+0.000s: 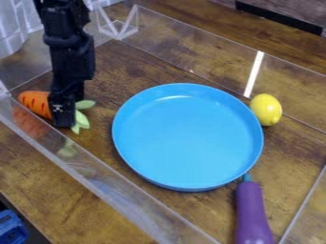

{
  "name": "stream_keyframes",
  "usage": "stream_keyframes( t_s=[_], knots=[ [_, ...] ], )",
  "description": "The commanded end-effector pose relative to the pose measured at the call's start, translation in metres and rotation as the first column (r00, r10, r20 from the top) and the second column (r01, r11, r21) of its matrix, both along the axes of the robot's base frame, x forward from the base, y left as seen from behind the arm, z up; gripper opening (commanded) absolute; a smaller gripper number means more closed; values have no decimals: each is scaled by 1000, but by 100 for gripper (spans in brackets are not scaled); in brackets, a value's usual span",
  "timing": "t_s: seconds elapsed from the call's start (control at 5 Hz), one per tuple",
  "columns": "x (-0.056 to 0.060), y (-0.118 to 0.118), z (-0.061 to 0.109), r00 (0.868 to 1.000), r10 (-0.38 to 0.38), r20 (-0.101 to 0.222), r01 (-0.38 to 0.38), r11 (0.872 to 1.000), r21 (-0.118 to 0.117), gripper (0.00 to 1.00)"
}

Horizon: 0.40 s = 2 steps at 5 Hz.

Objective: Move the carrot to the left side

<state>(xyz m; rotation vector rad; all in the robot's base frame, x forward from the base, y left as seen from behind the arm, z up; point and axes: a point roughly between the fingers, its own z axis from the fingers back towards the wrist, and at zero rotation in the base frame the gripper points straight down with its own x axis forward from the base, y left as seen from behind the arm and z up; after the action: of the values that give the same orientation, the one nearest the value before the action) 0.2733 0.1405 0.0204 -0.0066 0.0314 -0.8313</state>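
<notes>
1 raised, near view angled down across the wooden table (192,48).

The arm (67,43) is matte black throughout, built of blocky, squared segments. Its gripper (63,119) is black too, with a small white mark at six o'clock.
</notes>
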Motion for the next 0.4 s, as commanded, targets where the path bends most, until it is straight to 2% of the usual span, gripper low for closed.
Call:
stream_keyframes(
  t_s=[0.0, 0.2],
  knots=[
    [11, 19, 11, 998, 57, 41, -58, 998, 24, 100],
    [14, 29, 10, 994, 101, 38, -102, 994, 29, 100]
  ],
)
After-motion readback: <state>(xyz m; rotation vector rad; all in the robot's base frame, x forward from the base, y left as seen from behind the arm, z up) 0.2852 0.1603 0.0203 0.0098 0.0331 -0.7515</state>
